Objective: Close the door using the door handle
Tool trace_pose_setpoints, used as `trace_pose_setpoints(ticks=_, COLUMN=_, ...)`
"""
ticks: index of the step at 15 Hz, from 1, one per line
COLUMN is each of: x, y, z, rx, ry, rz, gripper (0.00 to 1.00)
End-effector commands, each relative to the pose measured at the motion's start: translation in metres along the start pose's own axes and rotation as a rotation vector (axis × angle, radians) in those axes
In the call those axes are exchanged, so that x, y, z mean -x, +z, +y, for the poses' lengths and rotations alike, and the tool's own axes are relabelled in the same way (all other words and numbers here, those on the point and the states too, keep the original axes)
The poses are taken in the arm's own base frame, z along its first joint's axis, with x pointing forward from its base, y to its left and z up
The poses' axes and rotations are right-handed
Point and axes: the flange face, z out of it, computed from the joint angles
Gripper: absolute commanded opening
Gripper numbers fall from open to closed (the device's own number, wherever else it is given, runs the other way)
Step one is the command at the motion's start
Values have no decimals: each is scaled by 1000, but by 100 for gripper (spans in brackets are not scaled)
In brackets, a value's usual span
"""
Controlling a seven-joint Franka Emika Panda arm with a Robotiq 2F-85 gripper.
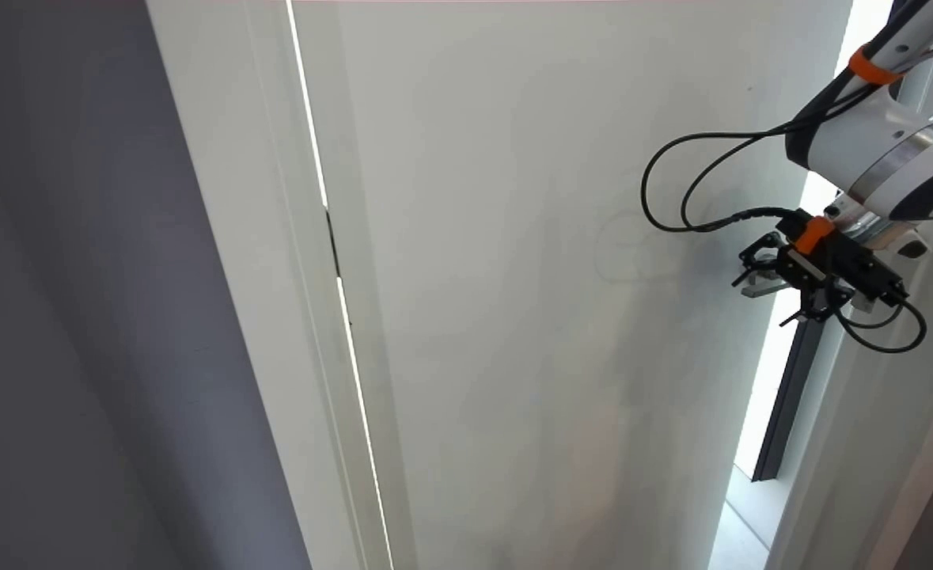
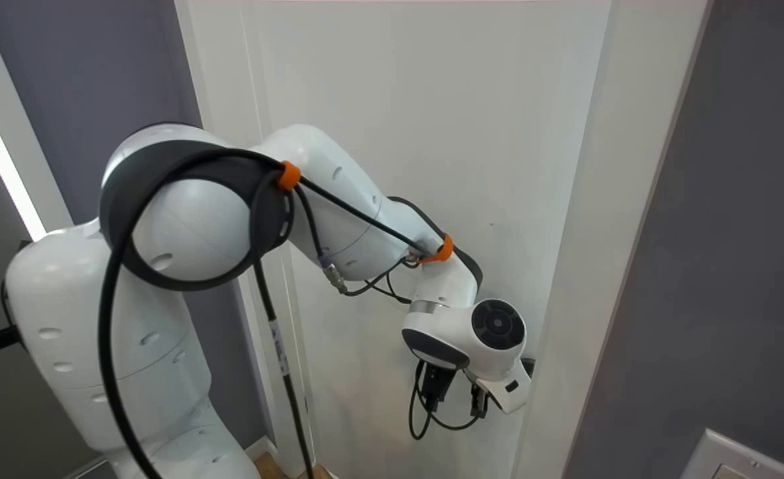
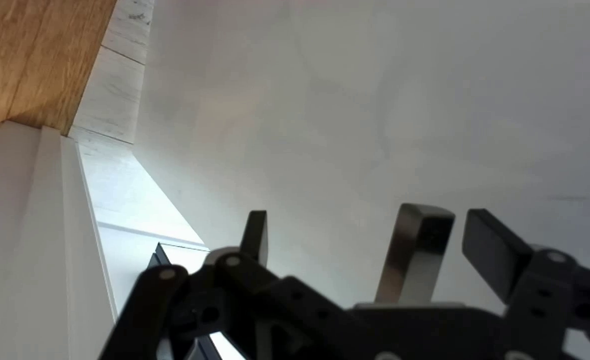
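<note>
The door is a large white panel, seen also in an exterior view and in the wrist view. It stands ajar, with a bright gap along its handle-side edge. The door handle is a silver lever between my gripper's spread fingers, closer to the right finger in the wrist view. Its lower part is hidden behind the gripper body. In an exterior view the gripper is at the door's edge with its fingers on either side of the handle. The gripper is open, and a gap shows beside each finger.
A white door frame stands beyond the gap, and a dark post shows through it. Grey walls flank the frame. A switch plate is at lower right. Arm cables loop near the door. Wooden floor lies below.
</note>
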Motion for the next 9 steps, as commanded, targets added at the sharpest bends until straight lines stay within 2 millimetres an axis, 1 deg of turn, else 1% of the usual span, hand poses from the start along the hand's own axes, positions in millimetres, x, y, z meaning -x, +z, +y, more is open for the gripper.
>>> trace_pose_setpoints(ticks=1, x=-7, y=9, z=2, rx=20, ry=10, rz=52, gripper=100)
trace_pose_setpoints(ticks=9, x=-7, y=9, z=5, rx=57, ry=-23, rz=122, gripper=100)
